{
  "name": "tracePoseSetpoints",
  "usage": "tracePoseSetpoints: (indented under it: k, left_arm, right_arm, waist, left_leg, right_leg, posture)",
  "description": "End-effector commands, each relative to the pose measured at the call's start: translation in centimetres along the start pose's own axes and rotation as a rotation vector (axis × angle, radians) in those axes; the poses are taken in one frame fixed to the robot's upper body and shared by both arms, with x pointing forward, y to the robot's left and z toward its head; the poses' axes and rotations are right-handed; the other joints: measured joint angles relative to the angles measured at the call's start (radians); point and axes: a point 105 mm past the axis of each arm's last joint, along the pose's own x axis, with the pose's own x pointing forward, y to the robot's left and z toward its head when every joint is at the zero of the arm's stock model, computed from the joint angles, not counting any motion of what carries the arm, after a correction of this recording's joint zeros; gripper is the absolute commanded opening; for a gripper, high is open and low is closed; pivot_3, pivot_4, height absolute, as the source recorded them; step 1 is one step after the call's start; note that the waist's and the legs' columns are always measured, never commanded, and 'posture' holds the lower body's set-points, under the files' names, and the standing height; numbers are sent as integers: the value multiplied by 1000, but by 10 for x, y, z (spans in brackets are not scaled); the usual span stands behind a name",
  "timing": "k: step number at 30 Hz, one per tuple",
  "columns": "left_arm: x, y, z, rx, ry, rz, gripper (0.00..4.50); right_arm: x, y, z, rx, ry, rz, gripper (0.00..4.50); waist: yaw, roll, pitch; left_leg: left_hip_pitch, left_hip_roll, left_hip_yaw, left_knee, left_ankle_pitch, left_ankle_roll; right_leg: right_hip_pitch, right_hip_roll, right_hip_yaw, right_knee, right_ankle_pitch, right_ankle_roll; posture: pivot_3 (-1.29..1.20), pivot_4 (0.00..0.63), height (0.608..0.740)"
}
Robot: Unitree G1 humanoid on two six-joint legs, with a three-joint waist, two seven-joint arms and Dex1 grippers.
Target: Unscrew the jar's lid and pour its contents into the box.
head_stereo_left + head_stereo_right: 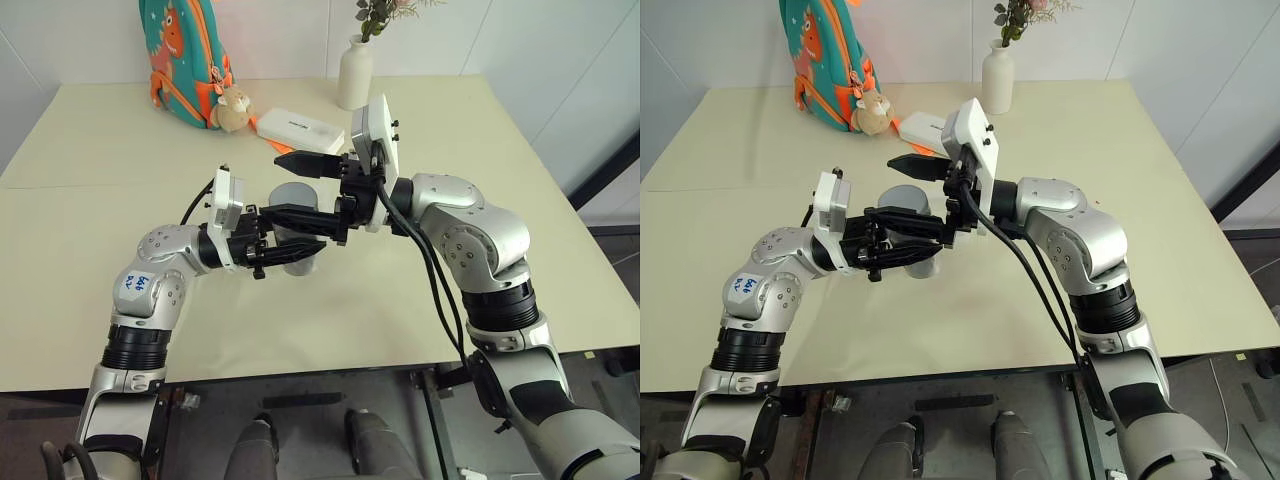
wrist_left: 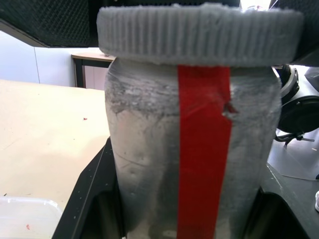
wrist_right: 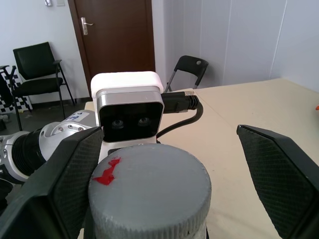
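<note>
The jar (image 2: pixel 192 149), lid (image 3: pixel 149 191) still on, is held above the middle of the table (image 1: pixel 90 250), clamped in the left gripper (image 1: pixel 290 245). The right gripper (image 1: pixel 305 190) straddles the lid, fingers (image 3: pixel 279 169) spread wide, not touching it. At the far edge stand a backpack (image 1: pixel 185 55), plush toy (image 1: pixel 232 108), white case (image 1: pixel 298 130) and vase (image 1: pixel 355 72), well clear of both arms.

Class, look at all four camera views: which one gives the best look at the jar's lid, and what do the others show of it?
The right wrist view: the lid is seen from above, its whole grey top with a red mark, between the open right claw fingers. The left wrist view shows its ribbed edge side-on; the eye views only a small grey top.
</note>
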Motion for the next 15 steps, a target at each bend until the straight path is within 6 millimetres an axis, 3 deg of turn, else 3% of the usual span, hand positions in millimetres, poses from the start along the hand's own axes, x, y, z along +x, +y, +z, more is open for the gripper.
tracePoseSetpoints:
  k: [1,9,15]
  left_arm:
    - [5,-4,12,51,-25,-34,2044]
    - [1,-4,12,51,-27,-22,2044]
    - [-1,-3,13,52,-26,-11,2044]
  right_arm:
    - [-10,-9,11,-45,-17,-34,4478]
    - [-54,-17,17,-17,-15,-14,4478]
    - [-70,-19,21,-7,15,9,4478]
  waist:
    - [0,0,0]
    - [5,0,0]
    - [-3,0,0]
  left_leg:
    - [0,0,0,0,0,0]
    - [0,0,0,0,0,0]
    - [0,0,0,0,0,0]
  right_leg:
    - [0,0,0,0,0,0]
    - [0,0,0,0,0,0]
    - [0,0,0,0,0,0]
  posture:
    - [0,150,740]
    - [0,150,740]
    - [0,150,740]
